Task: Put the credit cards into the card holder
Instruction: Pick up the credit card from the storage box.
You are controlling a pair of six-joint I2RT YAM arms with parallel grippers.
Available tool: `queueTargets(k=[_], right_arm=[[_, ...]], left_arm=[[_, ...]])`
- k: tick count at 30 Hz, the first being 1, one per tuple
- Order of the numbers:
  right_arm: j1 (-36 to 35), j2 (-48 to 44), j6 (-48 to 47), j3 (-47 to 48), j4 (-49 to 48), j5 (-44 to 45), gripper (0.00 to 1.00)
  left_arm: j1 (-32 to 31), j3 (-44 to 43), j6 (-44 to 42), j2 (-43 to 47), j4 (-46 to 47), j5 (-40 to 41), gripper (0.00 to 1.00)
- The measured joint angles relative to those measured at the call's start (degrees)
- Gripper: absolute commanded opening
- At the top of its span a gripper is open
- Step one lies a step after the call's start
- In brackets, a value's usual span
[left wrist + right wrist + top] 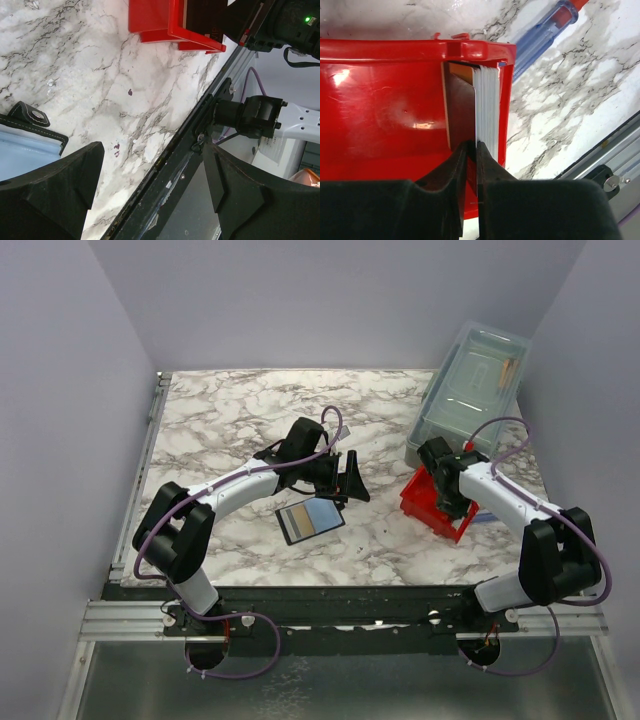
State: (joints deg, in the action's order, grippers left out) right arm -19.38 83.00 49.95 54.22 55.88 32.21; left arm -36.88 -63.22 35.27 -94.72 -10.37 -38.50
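You are working in a robotics lab test cell.
Plain pale lilac panels close your workspace on the left point(60, 390), far point(330, 300) and right point(590, 370) sides, like a purpose-built booth. The marble-patterned table point(230, 420) sits in an aluminium rail frame point(120, 620) at its near edge, and your left arm point(240, 480) and right arm point(510, 495) are bolted side by side to that frame. Bare sheet metal point(330, 690) lies nearer still. The few things on the table read as staged props: the card holder point(310, 520) lying open mid-table, a red bin point(420, 505) on the right with credit cards point(487, 105) stacked inside, and a clear lidded box point(470, 390) at the far right.
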Motion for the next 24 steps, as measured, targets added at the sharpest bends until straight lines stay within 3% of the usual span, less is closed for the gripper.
queueTargets(k=[6, 14, 19, 24], right_arm=[[0.00, -0.04, -0.07, 0.02, -0.09, 0.00, 0.00], [0.00, -1.09, -0.04, 0.15, -0.17, 0.13, 0.00], [0.00, -8.09, -2.78, 0.11, -3.02, 0.11, 0.00], [0.00, -17.66, -11.54, 0.09, -10.21, -1.55, 0.00]], left_arm=[[0.00, 0.00, 0.00, 0.00, 0.00, -0.07, 0.87], [0.00, 0.00, 0.00, 0.00, 0.02, -0.07, 0.87], [0.00, 0.04, -0.02, 0.00, 0.02, -0.02, 0.87], [0.00, 0.52, -0.04, 0.00, -0.48, 1.33, 0.87]])
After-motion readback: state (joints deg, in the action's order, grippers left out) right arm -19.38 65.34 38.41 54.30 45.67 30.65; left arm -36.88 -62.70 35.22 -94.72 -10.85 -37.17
